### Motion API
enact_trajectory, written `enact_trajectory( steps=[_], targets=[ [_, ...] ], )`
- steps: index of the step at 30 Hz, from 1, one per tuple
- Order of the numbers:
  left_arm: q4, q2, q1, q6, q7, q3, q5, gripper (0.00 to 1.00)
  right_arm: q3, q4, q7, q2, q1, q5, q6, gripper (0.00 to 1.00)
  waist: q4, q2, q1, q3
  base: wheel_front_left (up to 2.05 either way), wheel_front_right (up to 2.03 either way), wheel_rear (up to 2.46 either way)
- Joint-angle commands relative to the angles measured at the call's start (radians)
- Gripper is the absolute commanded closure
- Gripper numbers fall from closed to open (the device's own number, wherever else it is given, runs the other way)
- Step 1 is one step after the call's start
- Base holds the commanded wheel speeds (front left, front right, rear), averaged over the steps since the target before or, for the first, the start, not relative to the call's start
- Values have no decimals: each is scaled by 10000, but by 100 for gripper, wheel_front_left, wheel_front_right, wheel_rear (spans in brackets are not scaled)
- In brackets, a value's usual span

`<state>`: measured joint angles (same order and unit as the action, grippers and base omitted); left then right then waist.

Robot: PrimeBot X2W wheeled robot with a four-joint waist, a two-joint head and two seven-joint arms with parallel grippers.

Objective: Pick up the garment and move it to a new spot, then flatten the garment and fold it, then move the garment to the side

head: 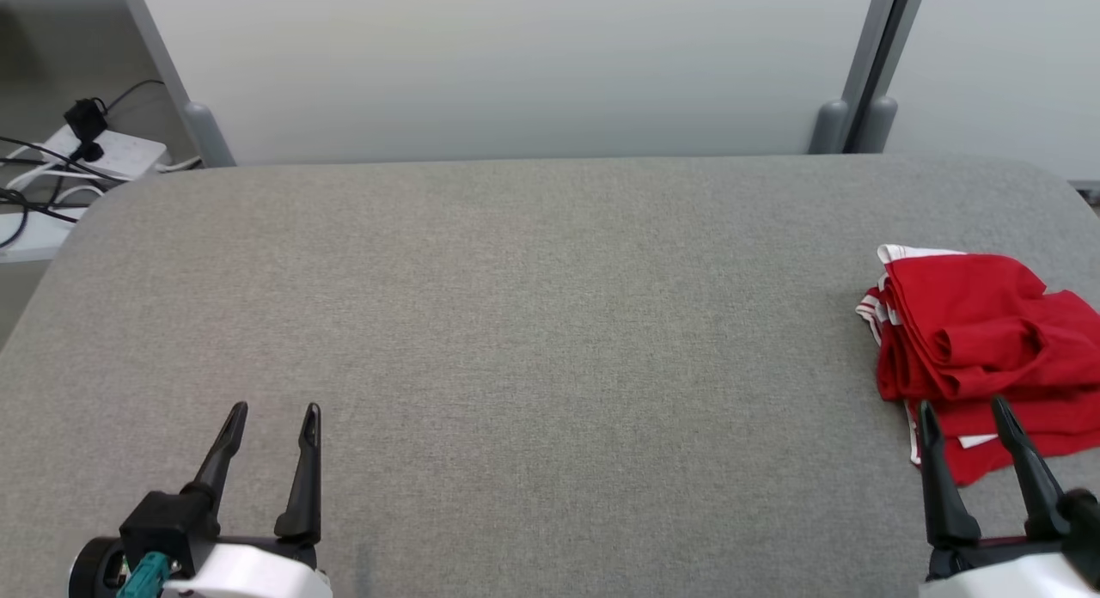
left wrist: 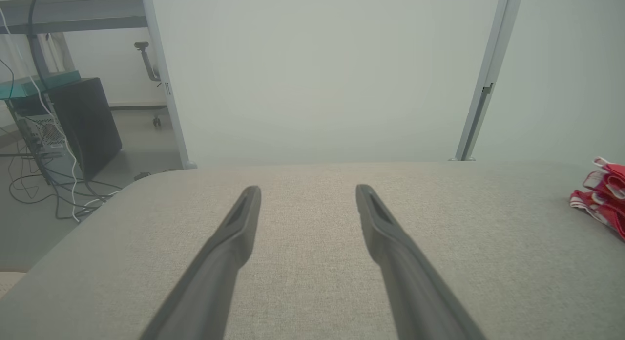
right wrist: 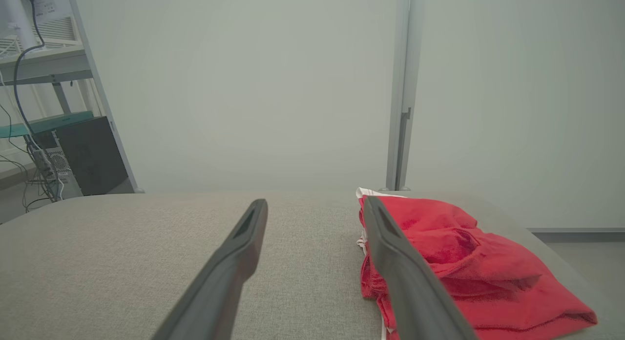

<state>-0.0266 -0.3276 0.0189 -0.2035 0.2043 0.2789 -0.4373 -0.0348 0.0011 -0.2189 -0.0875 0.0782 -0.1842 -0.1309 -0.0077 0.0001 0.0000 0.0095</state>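
The red garment [head: 980, 332] sits far over on the right side of the grey fabric worktop [head: 550, 323], close to its right edge. The right hand [head: 962, 403] is right at its near side. From the head view the two dark fingertips overlap the cloth's nearest hem, and I cannot tell from here whether they touch it. That hand is spread wide with nothing between its fingers. The left hand [head: 275, 407] is well apart from the garment, over bare worktop at the near left, and it is just as wide open and empty. Looking along the right hand's fingers, the garment [right wrist: 454, 252] lies mostly to the right of the hand. The right finger crosses in front of its left edge, and the left finger has only grey worktop under it. The left wrist view catches just a scrap of the garment [left wrist: 605, 193] at its far right border, and there the striped red-and-white trim is plain to see. Both wrist views take in a dark computer case [right wrist: 93, 154] and loose cables on the floor beyond the worktop's left end. The head view instead shows a white power strip [head: 112, 151] with plugs there. A pale partition [head: 516, 65] stands behind the worktop. The garment is a bright red, folded into a soft, rumpled, thick stack, with white edging peeking out along its left and near sides.
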Motion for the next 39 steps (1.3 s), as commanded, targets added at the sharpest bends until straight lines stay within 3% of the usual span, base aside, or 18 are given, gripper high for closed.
enact_trajectory(
  steps=[1, 13, 37, 38, 39],
  targets=[
    [221, -150, -219, -68, 116, -355, -84, 0, 57, -183, -56, -55, -5, 147, 2, 0, 133, -1, 0, -151, 0, 0, 0],
    [-145, -241, -98, 73, 107, -217, -143, 0, -457, -53, 66, 120, 494, 521, 2, 0, 249, -1, 0, -322, 0, 0, 0],
    [-720, -199, -420, 138, 324, -356, -386, 0, -392, 55, 276, 222, 477, 702, 2, 0, 335, -1, 0, -214, 0, 0, 0],
    [-889, -21, 161, 102, 178, 65, -386, 100, -575, 366, 249, 341, 708, 679, 0, 100, 336, -1, 0, -212, 0, 0, 0],
    [-938, 5, 172, 102, 156, 78, -391, 100, -559, 437, 247, 349, 709, 673, 0, 100, 338, -1, 0, -208, 0, 0, 0]
  ],
)
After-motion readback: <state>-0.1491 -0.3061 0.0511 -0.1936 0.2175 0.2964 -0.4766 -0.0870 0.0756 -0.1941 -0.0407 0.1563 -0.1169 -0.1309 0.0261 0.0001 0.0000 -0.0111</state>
